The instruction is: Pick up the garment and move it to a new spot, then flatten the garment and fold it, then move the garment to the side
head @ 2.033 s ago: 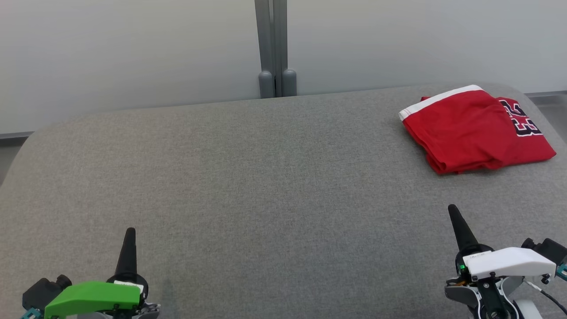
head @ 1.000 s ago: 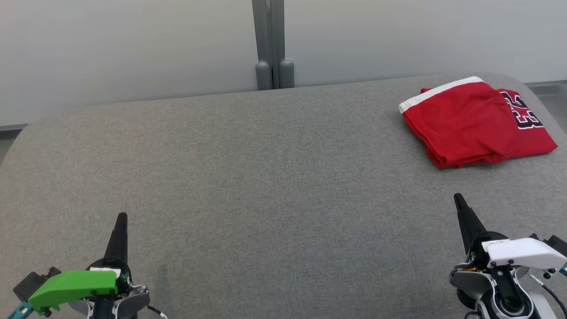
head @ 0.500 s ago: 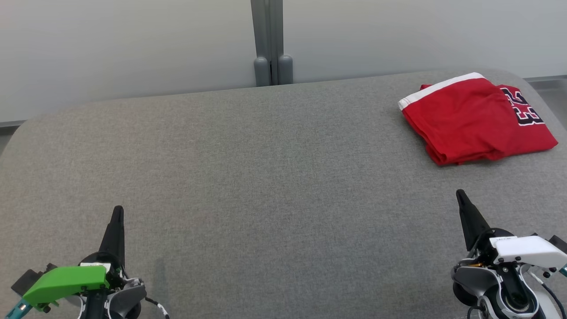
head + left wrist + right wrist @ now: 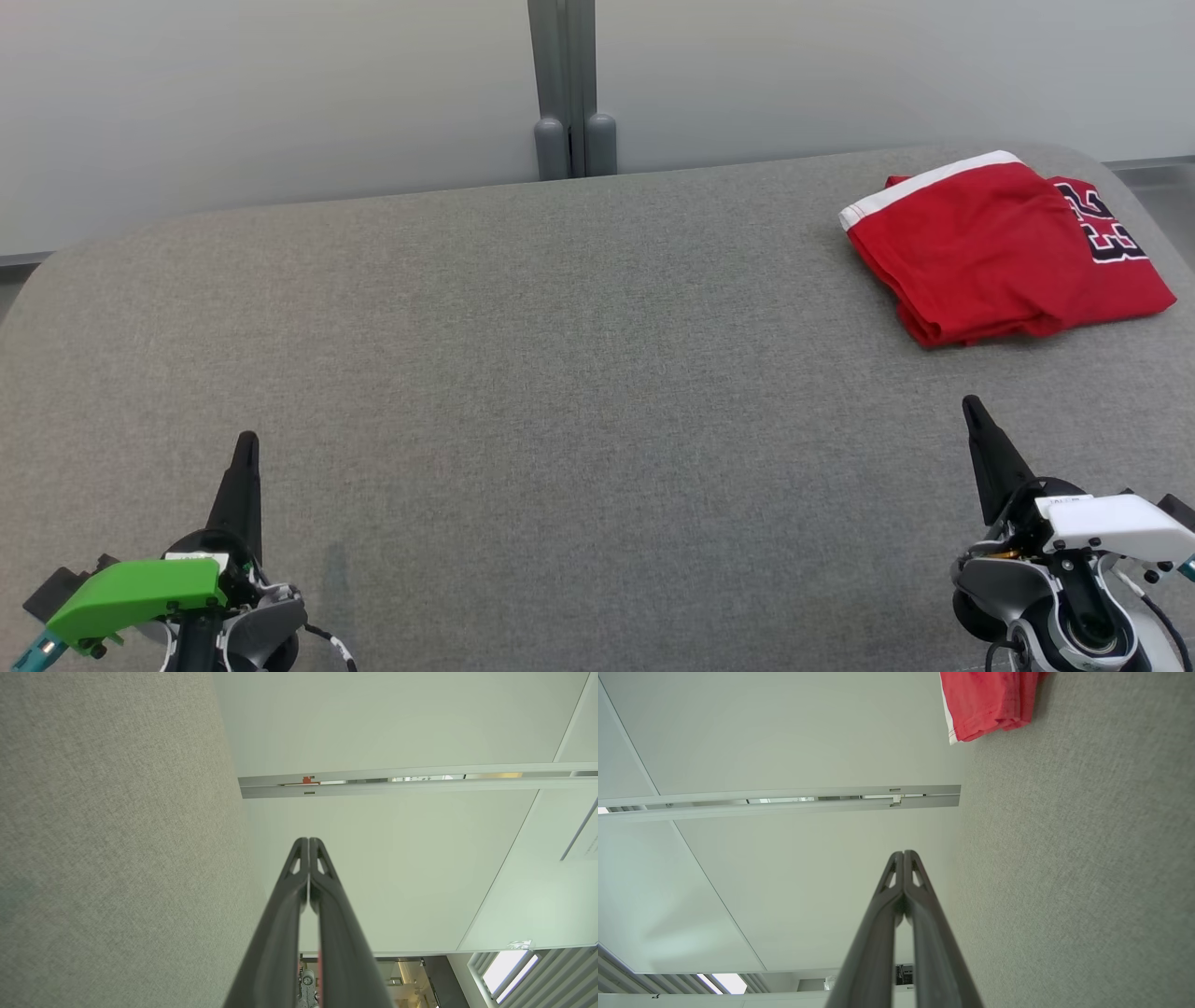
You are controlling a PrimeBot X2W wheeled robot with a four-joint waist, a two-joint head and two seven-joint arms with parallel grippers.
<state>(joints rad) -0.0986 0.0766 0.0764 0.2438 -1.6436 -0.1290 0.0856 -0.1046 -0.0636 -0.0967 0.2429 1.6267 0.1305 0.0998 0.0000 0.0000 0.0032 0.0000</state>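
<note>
Two grippers clenched and empty; folded red garment at two o'clock on the grey surface.

Left gripper: its two dark fingers are pressed together tip to tip with nothing between them. It sits at seven o'clock in the head view, with the bare grey fabric surface around it. Right gripper: its fingers are likewise clamped on nothing, at five o'clock, tip pointing toward twelve. Garment: red, with a white band along its far edge and dark numerals on its right-hand part. It is folded into a compact stack at two o'clock, near the surface's far right corner, well apart from both grippers. Beyond the surface at twelve o'clock stand pale wall panels, joined by a grey post.
</note>
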